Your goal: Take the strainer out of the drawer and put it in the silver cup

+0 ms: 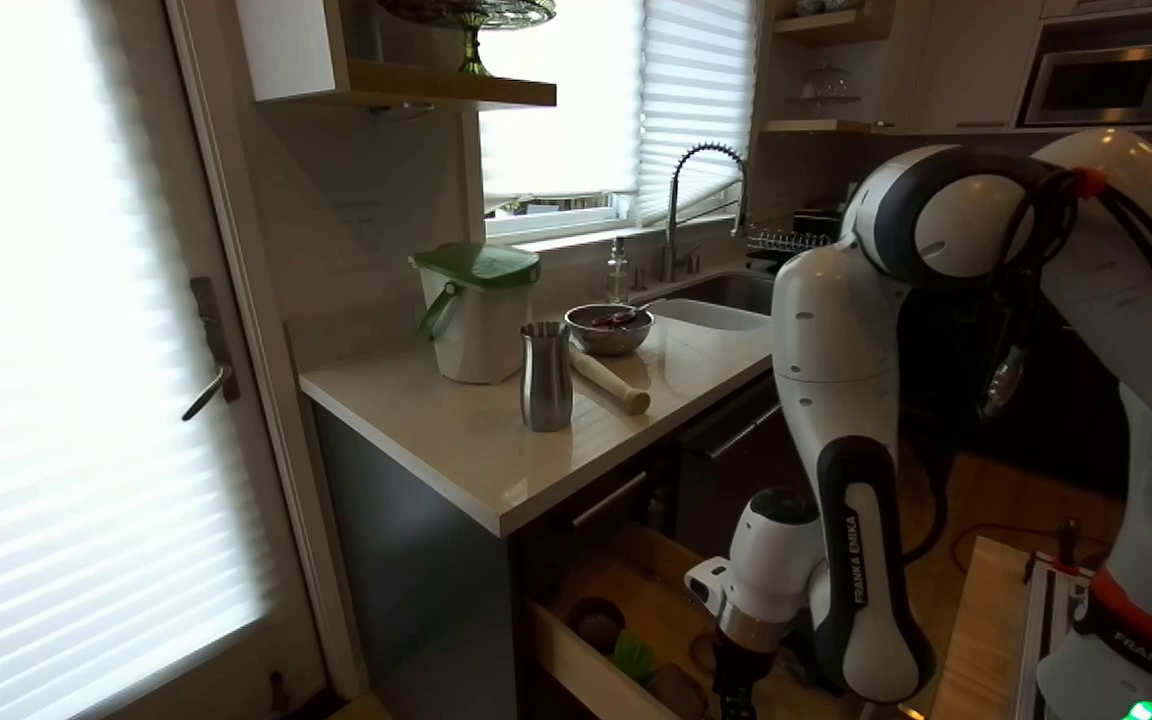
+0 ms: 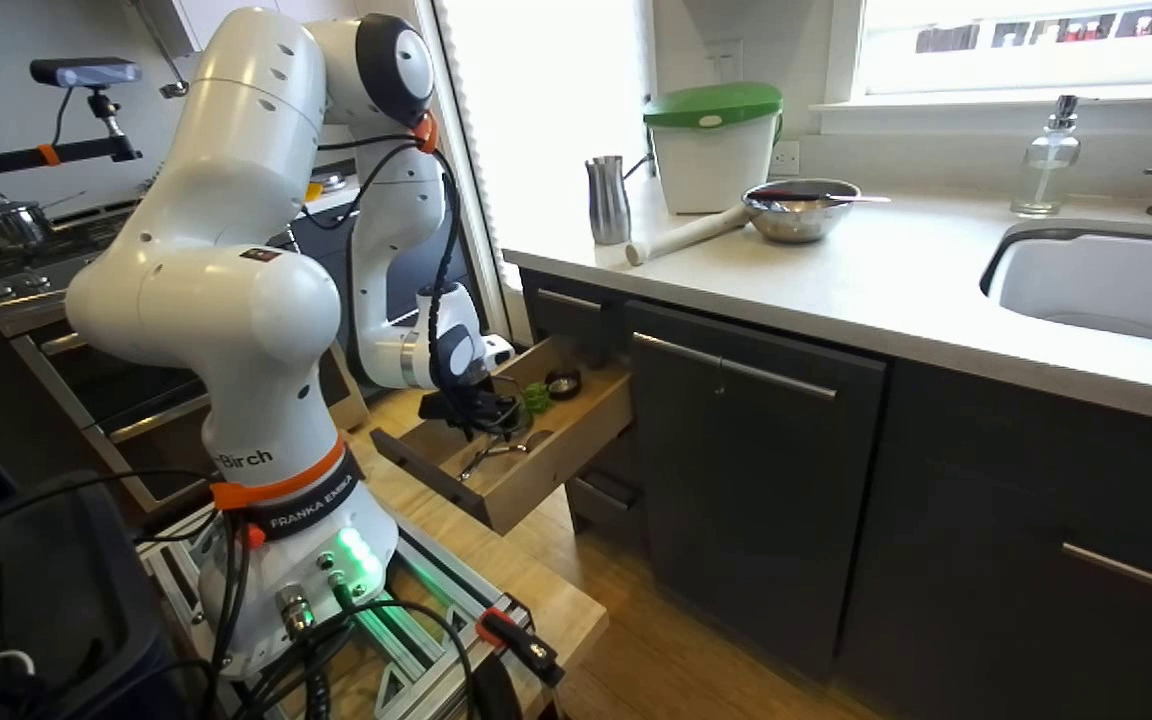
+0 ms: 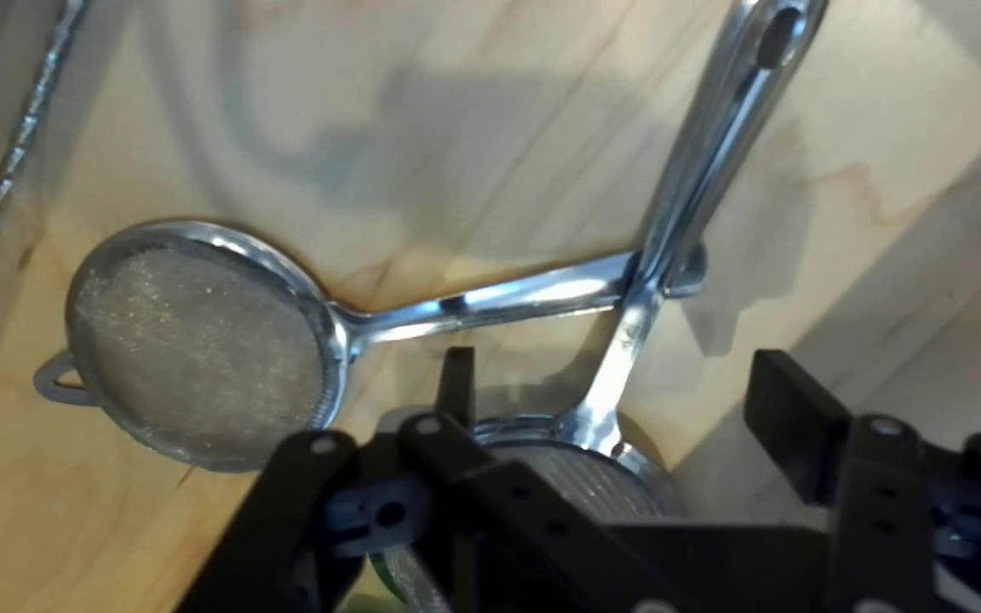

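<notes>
Up on the pale table, toward one end, the silver cup stands upright, a wooden rod lying just beside it! White jug, green lid on, behind them; metal bowl near the rod; farther along, a glass soap bottle.

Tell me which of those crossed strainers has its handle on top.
The strainer whose bowl the hand mostly hides: its handle crosses over. The other strainer, at left in the wrist view, has its handle underneath.

Both strainers are glossy metal, the drawer wood.
</notes>
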You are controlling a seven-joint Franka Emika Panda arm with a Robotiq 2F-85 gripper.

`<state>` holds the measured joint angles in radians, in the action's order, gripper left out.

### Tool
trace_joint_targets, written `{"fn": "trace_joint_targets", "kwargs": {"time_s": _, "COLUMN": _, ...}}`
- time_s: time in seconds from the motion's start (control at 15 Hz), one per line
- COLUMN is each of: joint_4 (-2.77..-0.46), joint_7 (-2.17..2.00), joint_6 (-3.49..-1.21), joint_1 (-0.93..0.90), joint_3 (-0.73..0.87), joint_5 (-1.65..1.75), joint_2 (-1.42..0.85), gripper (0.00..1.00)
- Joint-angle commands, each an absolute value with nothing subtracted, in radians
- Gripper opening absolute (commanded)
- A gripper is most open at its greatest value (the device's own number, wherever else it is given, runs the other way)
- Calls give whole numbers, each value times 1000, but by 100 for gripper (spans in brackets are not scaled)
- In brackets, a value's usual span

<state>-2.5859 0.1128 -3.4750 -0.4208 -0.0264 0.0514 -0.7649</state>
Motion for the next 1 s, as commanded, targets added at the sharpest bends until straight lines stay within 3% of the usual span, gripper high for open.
{"fn": "trace_joint_targets", "kwargs": {"time_s": 0.0, "joint_4": -2560, "joint_7": 140, "joint_6": -3512, "joint_1": -361, "joint_3": -55, "joint_5": 81, "joint_2": -821, "gripper": 50}}
{"fn": "trace_joint_targets", "kwargs": {"time_s": 0.33, "joint_4": -2588, "joint_7": 160, "joint_6": -3544, "joint_1": -334, "joint_3": -73, "joint_5": 103, "joint_2": -791, "gripper": 11}}
{"fn": "trace_joint_targets", "kwargs": {"time_s": 0.47, "joint_4": -2636, "joint_7": 160, "joint_6": -3561, "joint_1": -353, "joint_3": -69, "joint_5": 91, "joint_2": -732, "gripper": 0}}
{"fn": "trace_joint_targets", "kwargs": {"time_s": 0.93, "joint_4": -2850, "joint_7": 140, "joint_6": -3404, "joint_1": -248, "joint_3": -132, "joint_5": 143, "joint_2": -453, "gripper": 2}}
